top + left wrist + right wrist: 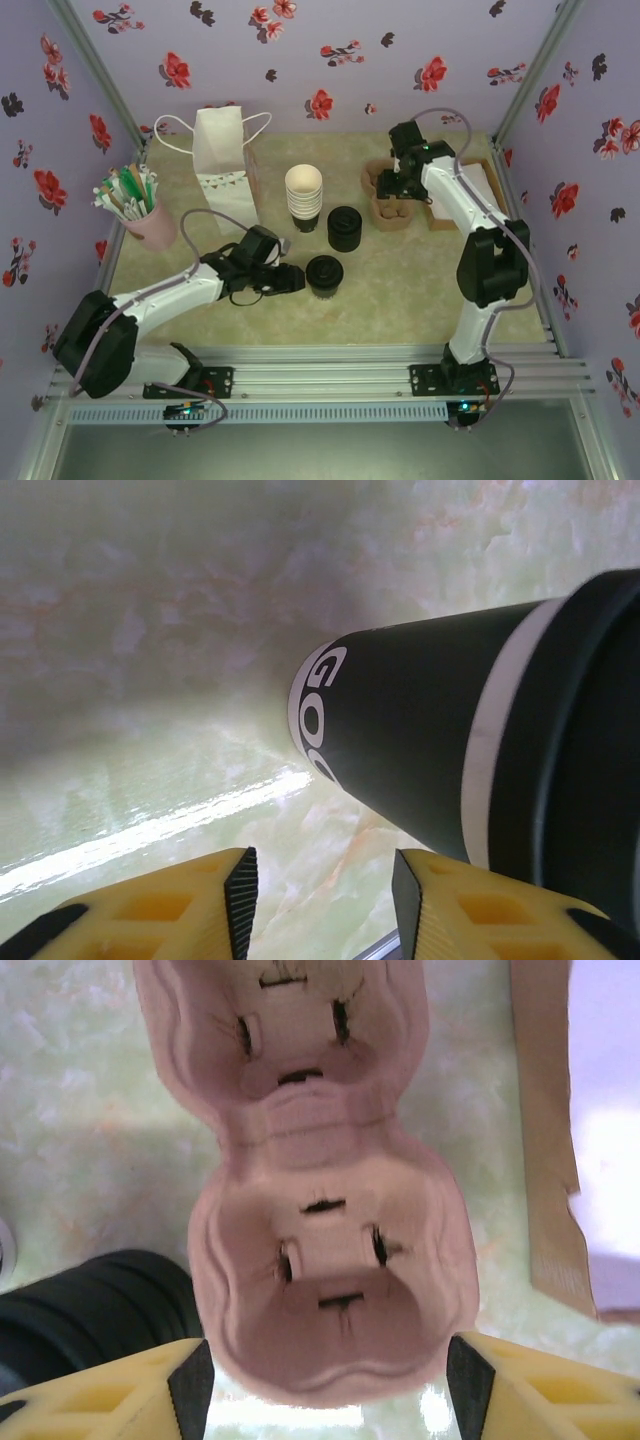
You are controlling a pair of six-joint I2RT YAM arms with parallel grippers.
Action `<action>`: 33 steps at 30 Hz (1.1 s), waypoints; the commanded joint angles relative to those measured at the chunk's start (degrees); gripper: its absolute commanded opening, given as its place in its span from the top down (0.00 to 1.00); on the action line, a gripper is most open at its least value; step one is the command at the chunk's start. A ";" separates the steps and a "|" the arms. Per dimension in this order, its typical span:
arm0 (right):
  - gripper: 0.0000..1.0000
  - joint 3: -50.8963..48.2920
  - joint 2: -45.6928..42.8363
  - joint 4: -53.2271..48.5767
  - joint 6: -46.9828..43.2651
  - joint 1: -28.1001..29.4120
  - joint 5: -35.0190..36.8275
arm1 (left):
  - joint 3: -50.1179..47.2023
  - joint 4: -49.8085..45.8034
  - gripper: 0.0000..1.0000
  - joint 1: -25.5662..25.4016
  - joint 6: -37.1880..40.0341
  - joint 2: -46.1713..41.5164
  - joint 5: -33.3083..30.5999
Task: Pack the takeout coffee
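Well, the left gripper (pixel 322 905) stands partly open with nothing between its yellow fingers (pixel 150 920), only bare table (pixel 150 630). The takeout coffee (pixel 420 750), black lid on, sits just ahead of the fingertips and off to one side, near but not touched as far as I can see. Across the table the right gripper (pixel 330 1390) is partly open over the pulp cup carrier (pixel 325 1240); whether its pads actually press on it I cannot tell. Just beside that hand sits the squat stack of lids (pixel 90 1310). Beyond the left hand, farther from the arms, stand the lidless cups (pixel 304 192) and the white paper bag (pixel 225 160). The packing looks barely begun to me: the coffee is in neither carrier nor bag, and both carrier wells are empty. Grasping the cup, seating it and presumably bagging it all remain.
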 commanded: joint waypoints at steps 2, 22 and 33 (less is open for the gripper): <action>0.37 4.97 4.34 -1.85 -4.10 -0.60 -0.52 | 0.23 -5.49 0.49 -0.34 2.33 -3.88 -3.25; 0.45 17.63 17.21 -6.03 -7.28 -1.32 -0.73 | 3.30 -10.15 0.01 -0.42 6.10 -12.91 -10.24; 0.48 19.83 19.50 -7.19 -7.74 -1.39 -0.55 | 3.31 -10.06 0.01 -0.35 6.18 -12.69 -10.24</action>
